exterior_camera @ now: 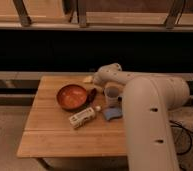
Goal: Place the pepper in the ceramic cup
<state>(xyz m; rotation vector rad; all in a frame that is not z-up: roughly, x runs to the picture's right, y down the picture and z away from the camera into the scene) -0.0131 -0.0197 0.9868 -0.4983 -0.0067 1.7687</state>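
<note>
One pepper (pixel 91 95) lies beside ceramic cup (pixel 111 95); claw (pixel 96 85) just above, spread wide, empty. Descend straight, pinch mid-body, spare cup.

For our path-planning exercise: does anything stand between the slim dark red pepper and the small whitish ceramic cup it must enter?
Nothing visible does. The slim dark red pepper lies right beside the small whitish ceramic cup; the wide orange-red bowl sits on its far side. The gripper hangs close above the pepper.
</note>
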